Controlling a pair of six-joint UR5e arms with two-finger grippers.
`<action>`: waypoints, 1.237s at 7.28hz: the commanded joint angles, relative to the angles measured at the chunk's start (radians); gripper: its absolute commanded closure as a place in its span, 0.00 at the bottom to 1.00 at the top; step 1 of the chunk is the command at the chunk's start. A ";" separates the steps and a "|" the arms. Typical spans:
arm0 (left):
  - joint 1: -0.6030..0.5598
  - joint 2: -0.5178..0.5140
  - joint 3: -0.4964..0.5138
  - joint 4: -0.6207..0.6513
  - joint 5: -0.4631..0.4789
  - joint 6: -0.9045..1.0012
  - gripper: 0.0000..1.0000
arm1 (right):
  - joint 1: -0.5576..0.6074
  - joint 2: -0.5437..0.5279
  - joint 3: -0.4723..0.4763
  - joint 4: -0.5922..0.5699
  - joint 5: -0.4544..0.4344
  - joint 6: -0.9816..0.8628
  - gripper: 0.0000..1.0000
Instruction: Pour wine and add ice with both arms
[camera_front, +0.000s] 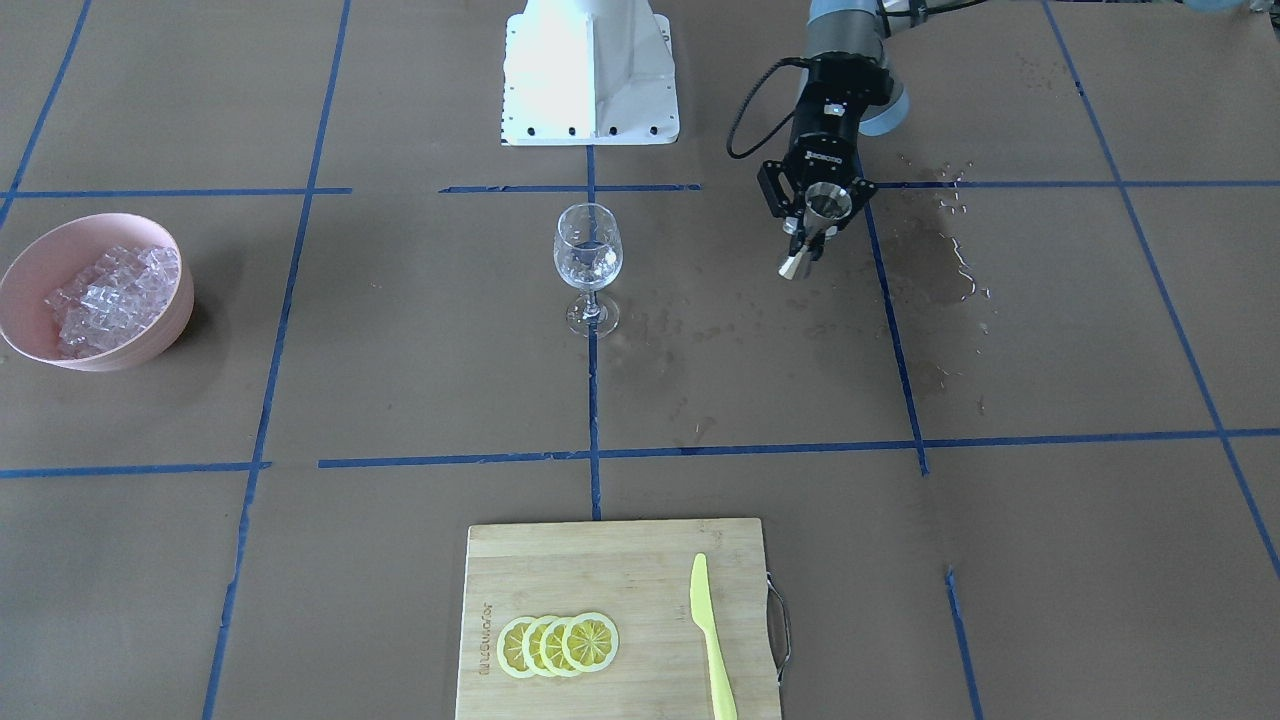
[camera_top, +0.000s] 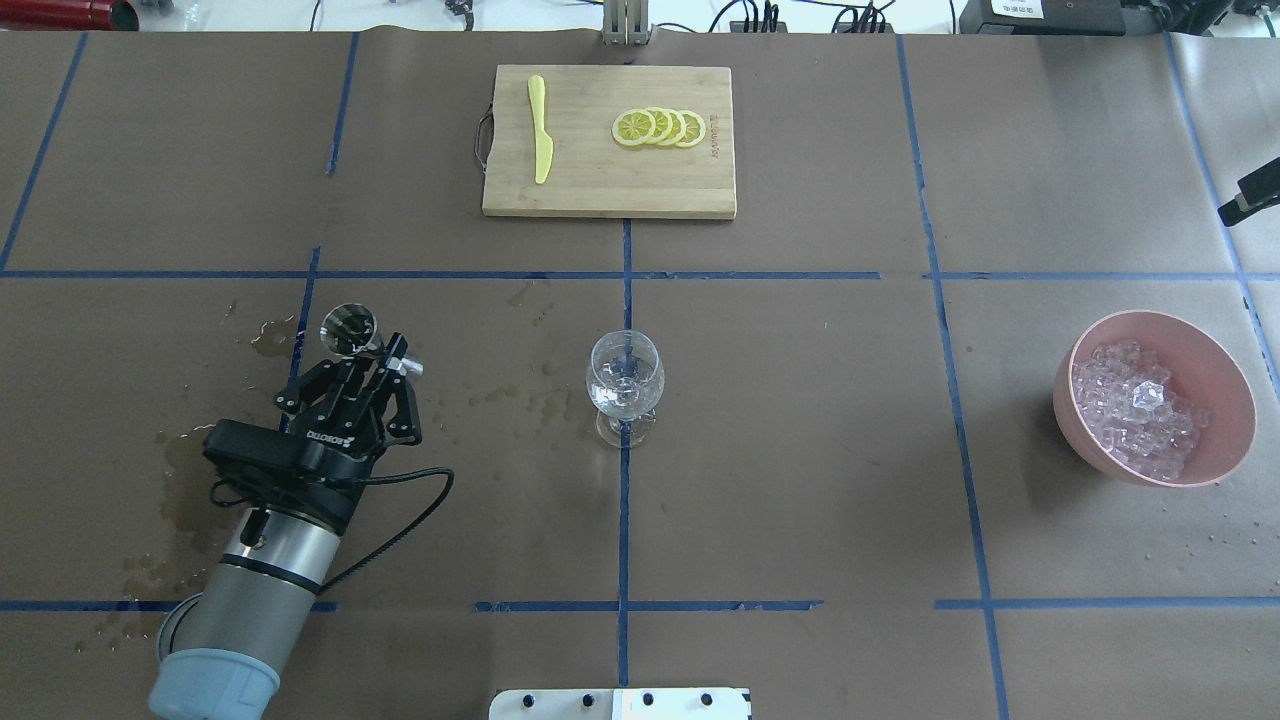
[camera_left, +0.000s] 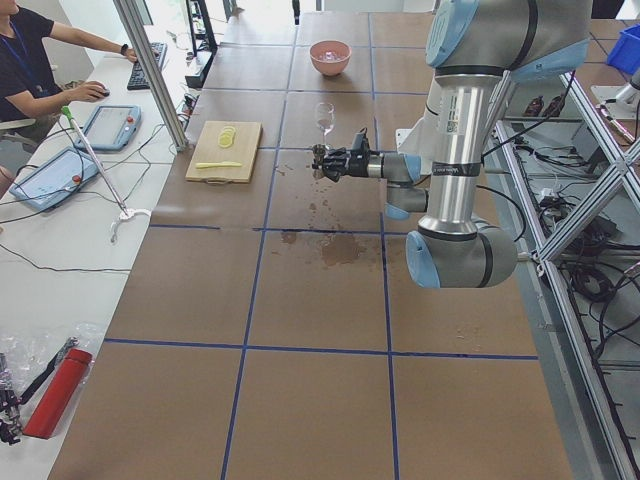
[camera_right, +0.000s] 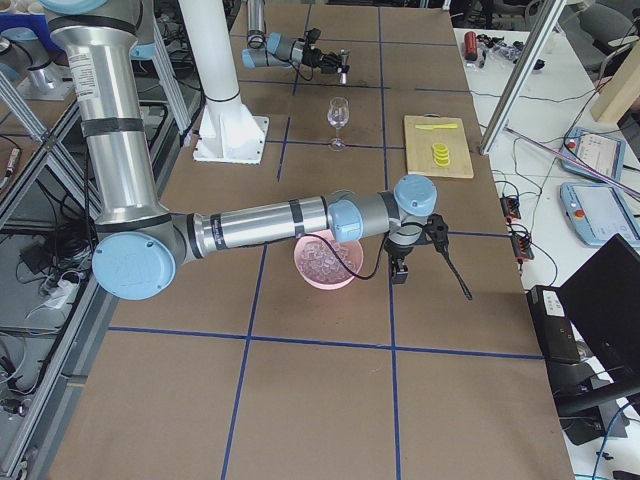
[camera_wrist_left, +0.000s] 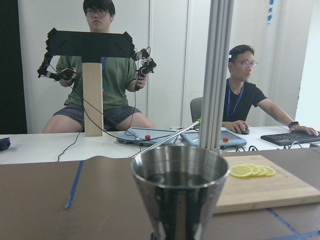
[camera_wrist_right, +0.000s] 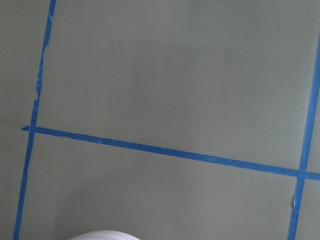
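Pouring step in hand. Left claw (camera_front: 812, 232) grips the steel cup (camera_wrist_left: 180, 200) upright, wine (camera_wrist_left: 177, 178) inside, well apart from the glass (camera_front: 587, 262). Ice (camera_front: 115, 295) sits in the pink bowl (camera_front: 30, 262). Right claw (camera_right: 400, 270) is near it; it is empty, but I cannot tell whether it is open or closed. Next, likely: carry the cup over the glass and tilt.

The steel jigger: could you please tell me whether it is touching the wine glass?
Apart. The overhead view shows bare table between the jigger in the left gripper and the wine glass.
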 joint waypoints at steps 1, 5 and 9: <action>0.008 -0.107 -0.055 0.077 -0.064 0.111 1.00 | 0.000 0.000 -0.002 0.038 -0.001 0.006 0.00; 0.030 -0.172 -0.123 0.312 -0.072 0.137 1.00 | 0.000 0.000 0.002 0.057 -0.001 0.007 0.00; 0.018 -0.175 -0.140 0.460 -0.097 0.406 1.00 | 0.000 -0.002 0.019 0.057 -0.001 0.007 0.00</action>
